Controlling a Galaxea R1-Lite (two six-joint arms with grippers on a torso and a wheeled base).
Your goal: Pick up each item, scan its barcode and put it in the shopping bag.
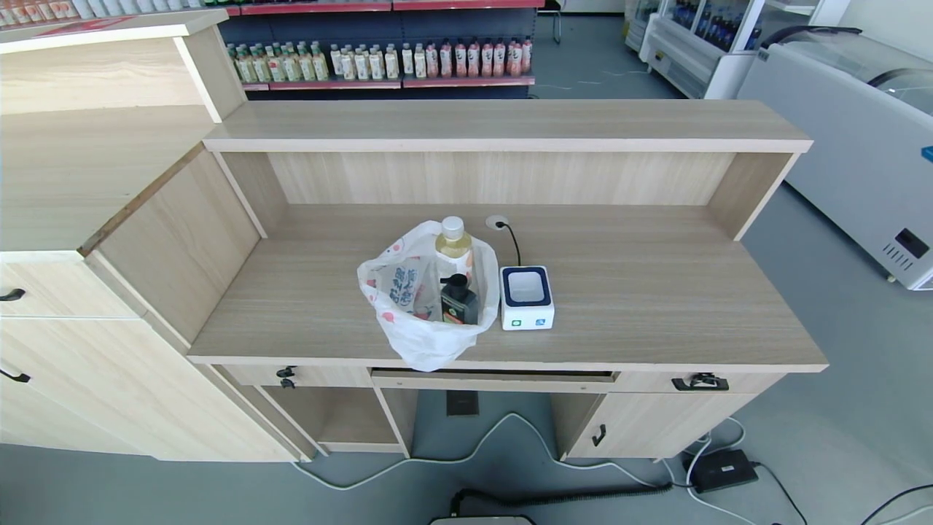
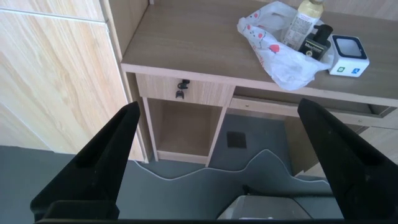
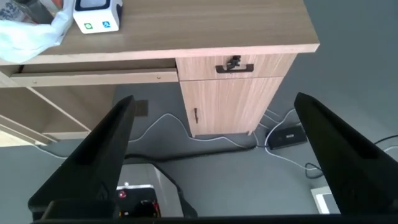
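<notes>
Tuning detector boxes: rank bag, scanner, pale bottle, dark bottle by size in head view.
1. bag
2. scanner and pale bottle: too close, bottle partly hidden
3. dark bottle

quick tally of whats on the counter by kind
shopping bag: 1
bottles inside it: 2, a pale bottle and a dark bottle
scanner: 1
total: 4

The shopping bag (image 1: 408,313) hides the lower parts of the drink bottle (image 1: 453,251) and black pump bottle (image 1: 458,302) inside it. The right wrist view's edge cuts off the scanner (image 3: 98,17) and bag.
</notes>
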